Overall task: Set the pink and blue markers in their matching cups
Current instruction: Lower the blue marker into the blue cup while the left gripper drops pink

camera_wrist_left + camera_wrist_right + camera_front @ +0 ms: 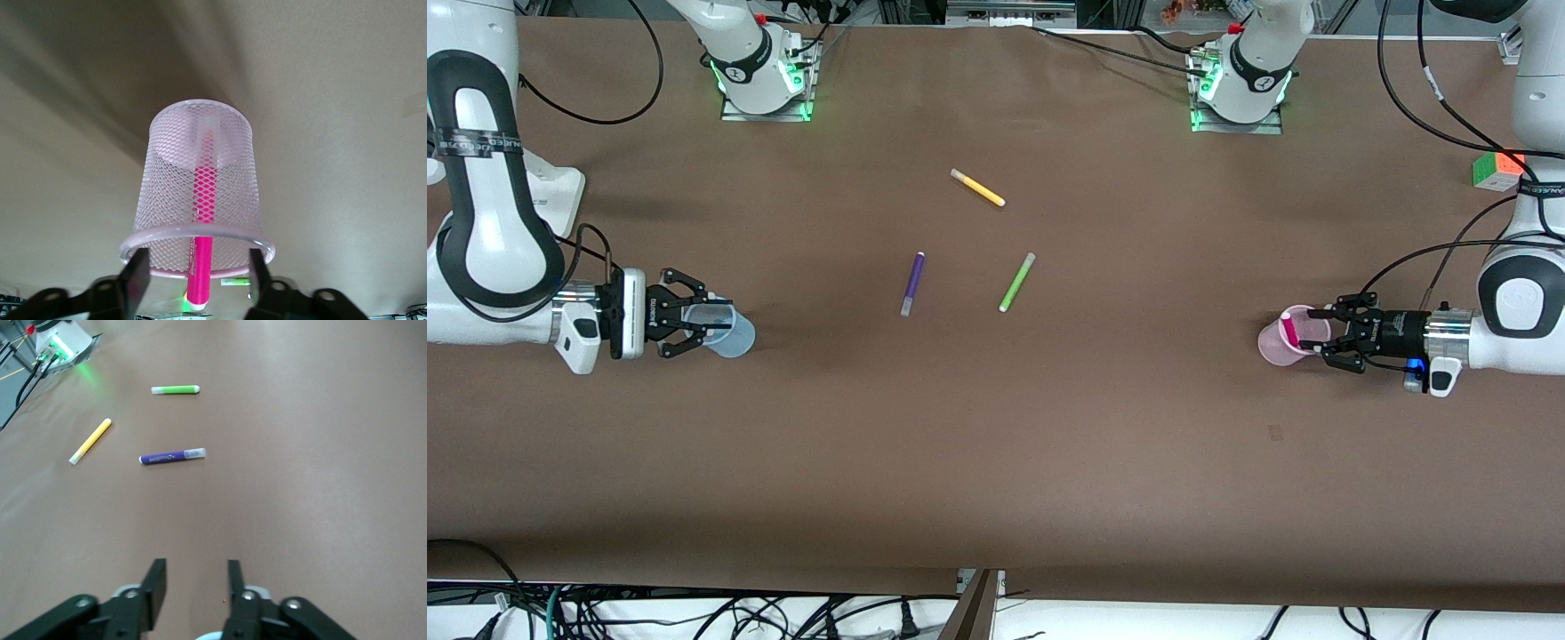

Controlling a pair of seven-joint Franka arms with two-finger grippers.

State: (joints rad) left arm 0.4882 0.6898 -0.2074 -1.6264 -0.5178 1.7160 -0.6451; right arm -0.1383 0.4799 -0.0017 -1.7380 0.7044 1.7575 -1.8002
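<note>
Release step: pink marker is seen inside pink cup, left gripper spread beside it; right gripper spread around blue cup. Withdrawal is judged next.

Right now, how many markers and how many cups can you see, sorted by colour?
Pink markers: 1, the pink marker standing in the pink cup
Purple markers: 1
Green markers: 1
Yellow markers: 1
Blue markers: 0 visible
Pink cups: 1
Blue cups: 1
Total: 4 markers, 2 cups, 6 things
</note>
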